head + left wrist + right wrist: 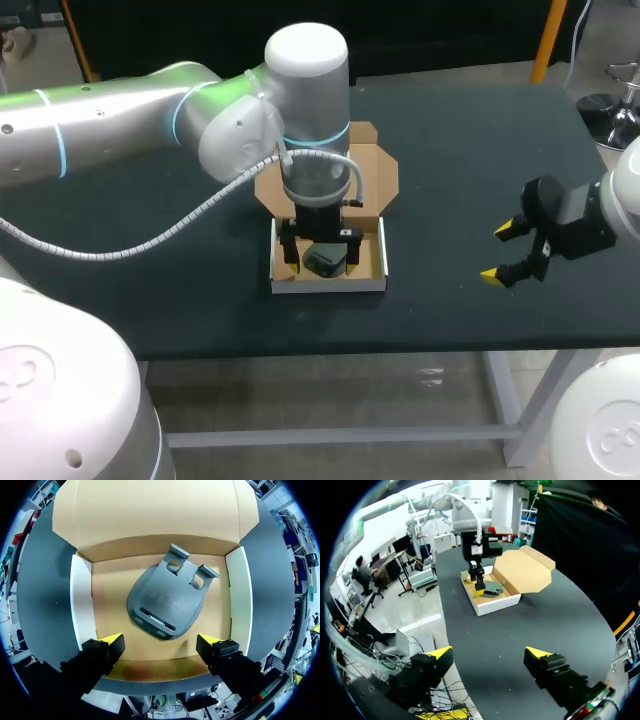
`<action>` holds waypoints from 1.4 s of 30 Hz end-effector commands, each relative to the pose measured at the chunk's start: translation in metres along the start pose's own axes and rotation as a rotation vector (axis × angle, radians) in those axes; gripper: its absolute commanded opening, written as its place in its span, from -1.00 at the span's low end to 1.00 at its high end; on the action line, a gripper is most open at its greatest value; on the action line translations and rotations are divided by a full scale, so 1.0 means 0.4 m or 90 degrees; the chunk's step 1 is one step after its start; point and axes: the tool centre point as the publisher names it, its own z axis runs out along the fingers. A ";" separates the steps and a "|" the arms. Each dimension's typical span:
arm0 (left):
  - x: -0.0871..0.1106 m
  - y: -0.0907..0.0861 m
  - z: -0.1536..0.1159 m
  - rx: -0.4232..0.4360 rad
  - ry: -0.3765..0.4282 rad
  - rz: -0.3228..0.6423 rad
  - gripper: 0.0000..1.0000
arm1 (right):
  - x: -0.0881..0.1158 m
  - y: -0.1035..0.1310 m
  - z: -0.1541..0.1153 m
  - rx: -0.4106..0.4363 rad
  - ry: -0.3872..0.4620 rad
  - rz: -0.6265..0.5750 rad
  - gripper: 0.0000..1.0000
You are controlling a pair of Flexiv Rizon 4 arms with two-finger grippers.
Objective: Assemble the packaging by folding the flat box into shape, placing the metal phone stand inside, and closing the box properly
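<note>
Left jaws hang wide open and empty over the box (pixel 330 286), their yellow tips (pixel 114 641) above its near end and touching nothing. Just ahead of them the phone stand (pixel 167 600) lies flat on the box's brown floor, apart from both side walls; in the head view this sits at the frame's centre. Right jaws are also spread wide with nothing in them, over bare tabletop (pixel 470 140) at the frame's right edge, well apart from the box. Beyond the stand, the lid (pixel 378 172) is folded back open behind the far wall, toward the upper middle of the frame.

The stand looks stiff, dense and smooth, so probably slippery, but it seems to need no more handling. The lid is thin cardboard: light, easily creased, and hinged at the far wall. I would take it by its free far edge, or lift it from beneath there. The left arm (pixel 120 120) stands straight over the box, in the lid's swing path, and should clear out first.
</note>
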 end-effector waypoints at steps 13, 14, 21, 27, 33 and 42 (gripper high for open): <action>0.010 0.081 0.000 -0.004 -0.009 -0.015 1.00 | 0.000 -0.002 -0.005 -0.003 0.002 -0.001 1.00; 0.010 0.087 -0.001 -0.004 -0.008 -0.017 1.00 | 0.000 -0.002 -0.005 -0.003 0.002 -0.001 1.00; 0.011 0.122 -0.002 -0.004 -0.007 -0.023 1.00 | 0.000 -0.002 -0.005 -0.003 0.002 -0.001 1.00; 0.013 0.154 -0.003 -0.005 -0.009 -0.033 1.00 | 0.000 -0.002 -0.005 -0.003 0.002 -0.001 1.00; 0.019 0.185 -0.008 0.001 -0.013 -0.031 1.00 | 0.000 -0.002 -0.005 -0.003 0.002 -0.001 1.00; 0.012 0.176 -0.061 0.055 -0.004 -0.029 1.00 | 0.000 -0.002 -0.005 -0.003 0.002 -0.001 1.00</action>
